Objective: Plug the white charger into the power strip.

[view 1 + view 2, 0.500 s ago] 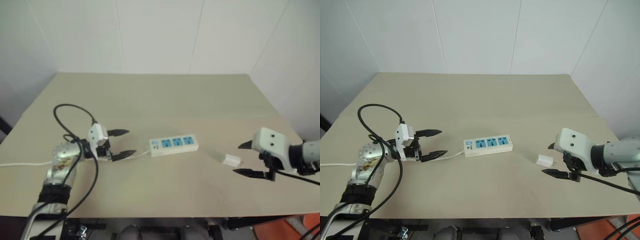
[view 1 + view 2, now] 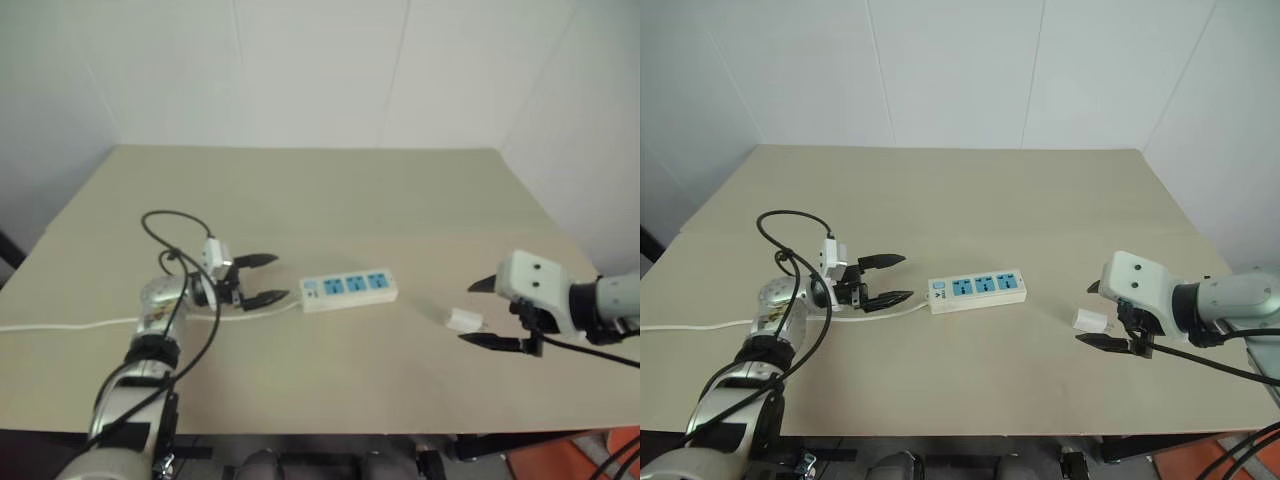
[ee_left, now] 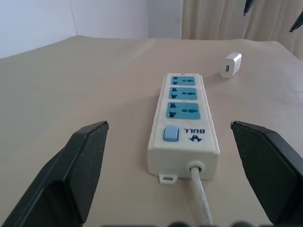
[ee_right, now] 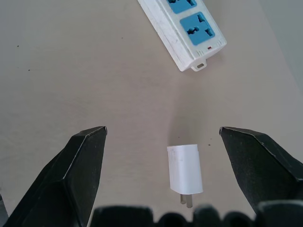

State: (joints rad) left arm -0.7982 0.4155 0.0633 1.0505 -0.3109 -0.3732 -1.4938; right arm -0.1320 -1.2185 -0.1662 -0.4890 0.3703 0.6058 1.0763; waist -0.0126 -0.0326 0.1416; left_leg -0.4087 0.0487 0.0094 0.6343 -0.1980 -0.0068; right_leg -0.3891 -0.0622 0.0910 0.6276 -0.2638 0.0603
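Note:
The power strip [image 2: 977, 289], a white bar with three blue sockets, lies flat near the middle of the tan table, switch end to the left. My left gripper [image 2: 902, 277] hovers open just left of that end, pointing along the strip, its fingers apart on either side of the cord outlet. To the right of the strip, the white charger [image 2: 1089, 321] lies on its side. My right gripper [image 2: 1085, 314] hovers open above and just beside the charger, not touching it. In the right wrist view the charger [image 4: 184, 169] points its prongs toward the wrist.
The strip's white cord [image 2: 700, 324] runs left across the table [image 2: 970, 200] to its left edge. White walls stand behind and to the right. The table's front edge is close below both arms.
My left gripper has moved right, closer to the strip's switch end. My right gripper has edged left, and the charger still lies on the table below its fingers. Strip and charger have not moved.

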